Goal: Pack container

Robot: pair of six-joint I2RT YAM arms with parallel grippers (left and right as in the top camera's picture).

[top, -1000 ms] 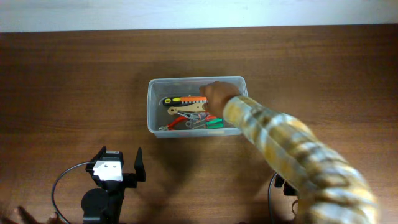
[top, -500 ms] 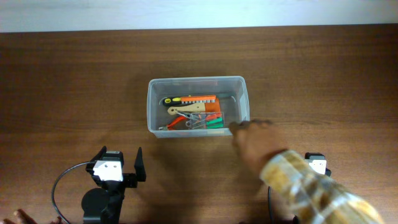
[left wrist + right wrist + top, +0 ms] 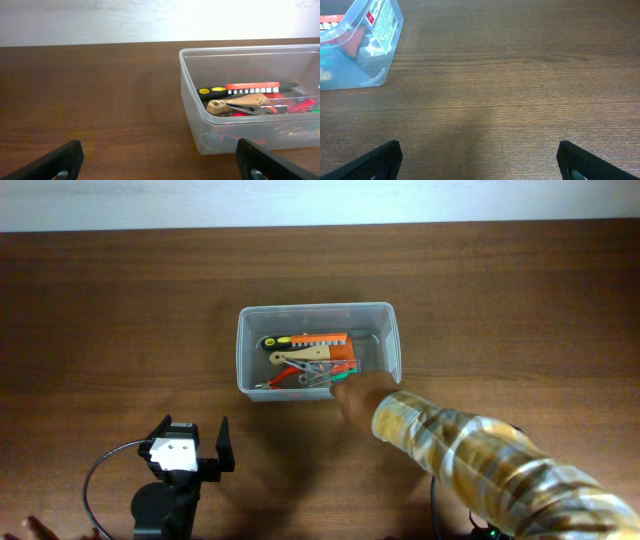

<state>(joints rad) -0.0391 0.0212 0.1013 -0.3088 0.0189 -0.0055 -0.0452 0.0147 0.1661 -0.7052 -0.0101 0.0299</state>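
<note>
Overhead: container (image 3: pixel 318 350) mid-table, tools inside; a person's hand (image 3: pixel 352 393), previously withdrawn toward 4 o'clock, is back at its near rim, so contents remain unsettled. Left wrist: left gripper (image 3: pixel 160 157) spread wide, empty. Right wrist: right gripper (image 3: pixel 479 159) likewise, container at 10 o'clock.

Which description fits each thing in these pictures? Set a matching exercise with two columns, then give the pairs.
Things:
1. container
2. hand
3. left gripper
4. bit holder

Descriptions:
A. orange, with a row of metal bits
B. clear plastic, tools inside
C. open, over bare table
D. at the container's near rim

Pairs: 1-B, 2-D, 3-C, 4-A
</note>
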